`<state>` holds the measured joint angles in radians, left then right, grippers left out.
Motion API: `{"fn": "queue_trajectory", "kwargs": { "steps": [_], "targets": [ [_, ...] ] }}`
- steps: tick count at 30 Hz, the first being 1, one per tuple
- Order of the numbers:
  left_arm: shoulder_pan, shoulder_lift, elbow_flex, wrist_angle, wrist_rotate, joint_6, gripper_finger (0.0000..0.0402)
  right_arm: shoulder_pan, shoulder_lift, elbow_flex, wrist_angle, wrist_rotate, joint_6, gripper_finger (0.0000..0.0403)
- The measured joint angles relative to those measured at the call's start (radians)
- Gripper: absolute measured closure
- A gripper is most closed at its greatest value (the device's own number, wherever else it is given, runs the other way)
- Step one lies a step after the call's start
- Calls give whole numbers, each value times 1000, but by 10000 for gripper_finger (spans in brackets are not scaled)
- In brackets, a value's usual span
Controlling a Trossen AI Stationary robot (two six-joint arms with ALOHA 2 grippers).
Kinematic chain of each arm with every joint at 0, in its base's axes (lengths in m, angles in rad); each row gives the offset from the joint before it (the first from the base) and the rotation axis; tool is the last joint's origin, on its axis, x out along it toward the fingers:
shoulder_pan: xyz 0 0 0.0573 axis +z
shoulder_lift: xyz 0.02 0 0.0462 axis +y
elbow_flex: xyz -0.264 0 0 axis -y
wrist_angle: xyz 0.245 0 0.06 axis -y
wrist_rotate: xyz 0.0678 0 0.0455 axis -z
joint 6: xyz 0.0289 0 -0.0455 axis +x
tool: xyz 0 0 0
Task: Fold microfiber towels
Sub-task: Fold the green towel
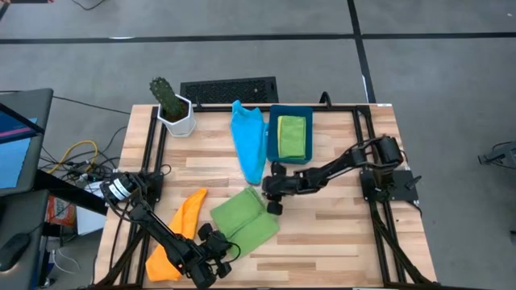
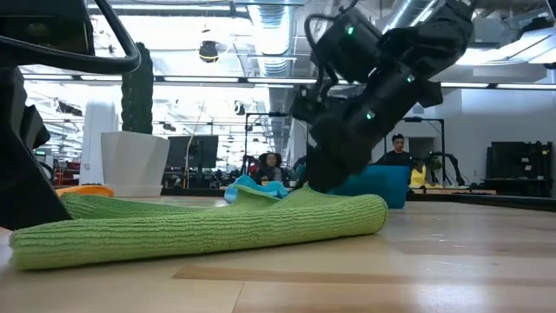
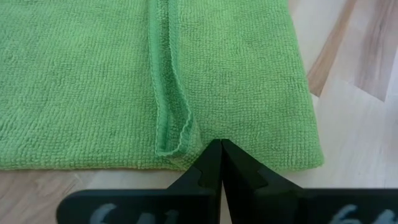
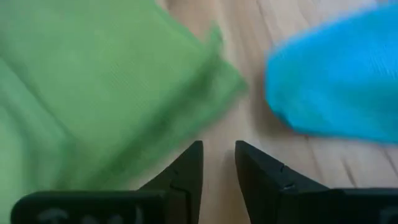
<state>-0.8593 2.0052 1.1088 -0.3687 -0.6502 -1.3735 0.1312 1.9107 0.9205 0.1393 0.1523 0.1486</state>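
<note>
Left pincer [image 3: 220,144]: fingers pressed together, gripping nothing, tips at the near edge of the folded green towel [image 1: 244,219] on the bench [image 1: 339,234]. Right pincer [image 4: 219,149]: fingers narrowly parted, empty, above bare wood at the towel's far corner; blue towel [image 1: 248,143] just beyond it. Orange towel [image 1: 179,232] beside the left arm.
</note>
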Motion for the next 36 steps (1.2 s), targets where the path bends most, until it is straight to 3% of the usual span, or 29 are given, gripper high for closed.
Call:
{"fn": "queue_trajectory", "kwargs": {
  "steps": [4,10,20,28,33,36],
  "targets": [
    [0,0,0,0,0,0,401,-10,-48,-1,11,-45,-20,285],
    [0,0,0,1,0,19,402,40,-60,7,243,-99,-84,285],
    [0,0,-1,2,6,18,402,20,77,43,126,-83,-26,285],
    [0,0,-1,1,12,23,402,-22,13,42,-13,-71,-56,285],
    [-1,0,0,1,13,18,402,-29,-68,44,-7,-75,-67,285],
    [-1,3,20,-8,-1,7,401,-1,-106,43,23,-132,-42,285]
  ]
}}
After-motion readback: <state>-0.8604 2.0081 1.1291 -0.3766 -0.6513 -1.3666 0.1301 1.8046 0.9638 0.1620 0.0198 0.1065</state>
